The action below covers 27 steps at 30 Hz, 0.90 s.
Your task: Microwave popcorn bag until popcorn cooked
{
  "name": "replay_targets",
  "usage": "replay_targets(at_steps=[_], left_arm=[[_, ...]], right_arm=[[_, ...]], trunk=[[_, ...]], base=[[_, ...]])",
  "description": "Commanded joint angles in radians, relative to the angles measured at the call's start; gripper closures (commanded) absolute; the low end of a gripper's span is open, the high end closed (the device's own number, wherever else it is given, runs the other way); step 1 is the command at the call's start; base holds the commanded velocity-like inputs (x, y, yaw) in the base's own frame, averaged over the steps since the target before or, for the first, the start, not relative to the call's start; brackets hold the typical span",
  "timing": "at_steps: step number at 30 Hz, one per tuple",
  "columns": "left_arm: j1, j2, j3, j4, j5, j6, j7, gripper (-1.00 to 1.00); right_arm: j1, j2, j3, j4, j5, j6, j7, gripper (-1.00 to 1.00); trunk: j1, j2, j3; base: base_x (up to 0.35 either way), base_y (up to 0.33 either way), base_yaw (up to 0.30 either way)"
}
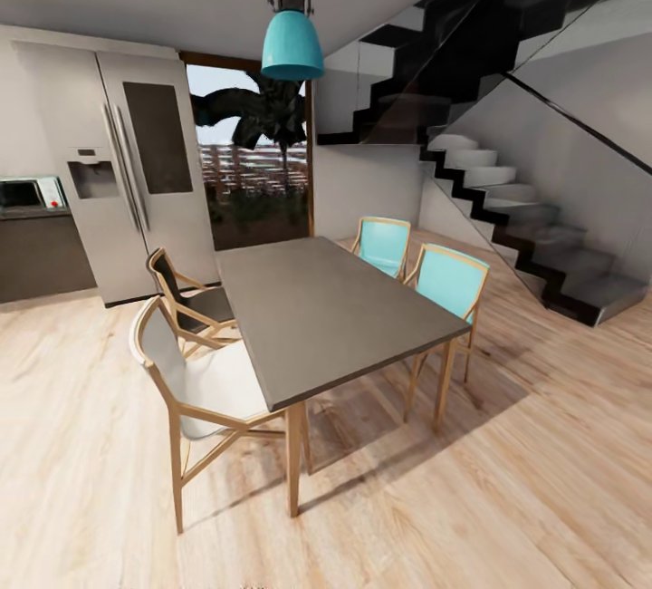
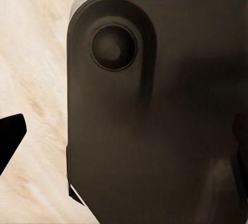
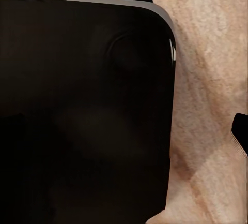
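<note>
- In the left wrist view a black tip (image 2: 9, 138) pokes in at the frame edge, likely one finger of the left gripper; I cannot tell whether that gripper is spread or pressed together.
- In the right wrist view a similar dark tip (image 3: 241, 133) shows at the edge; the right gripper's state cannot be told either.
- Both wrist cameras look down on the robot's dark base (image 2: 155, 120), a rounded black slab over pale wooden floor (image 2: 36, 53).
- Ahead in the head view stands a grey dining table (image 1: 326, 308) with a white chair (image 1: 204, 381) and a dark chair (image 1: 195, 304) on one side and two turquoise chairs (image 1: 450, 281) on the other, under a turquoise pendant lamp (image 1: 292, 43).
- Behind it are a steel refrigerator (image 1: 136, 172), a glass door, and a staircase (image 1: 525, 226).
- The microwave (image 1: 32, 193) sits far off at the left edge on the countertop (image 1: 36, 213) above dark cabinets; the popcorn bag is too small or hidden to find.
- Judged step: travel toward the kitchen, with nothing picked up yet.
- The next move calls for turning left and driving past the table's chair side to reach that counter.
</note>
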Motion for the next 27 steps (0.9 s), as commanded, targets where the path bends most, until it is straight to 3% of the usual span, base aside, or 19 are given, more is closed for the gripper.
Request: replay_targets(at_steps=[1,27], left_arm=[[0.000,0.000,0.001,0.000,0.006,-0.002,0.000,-1.00],[0.000,-0.001,-0.001,0.000,0.006,-0.002,0.000,-1.00]], right_arm=[[0.000,0.000,0.001,0.000,0.001,-0.004,0.000,-1.00],[0.000,-0.001,0.001,0.000,0.001,-0.002,-0.001,-1.00]], trunk=[[0.000,0.000,-0.001],[0.000,0.000,-0.001]], base=[[0.000,0.000,0.282],[0.000,0.000,0.284]])
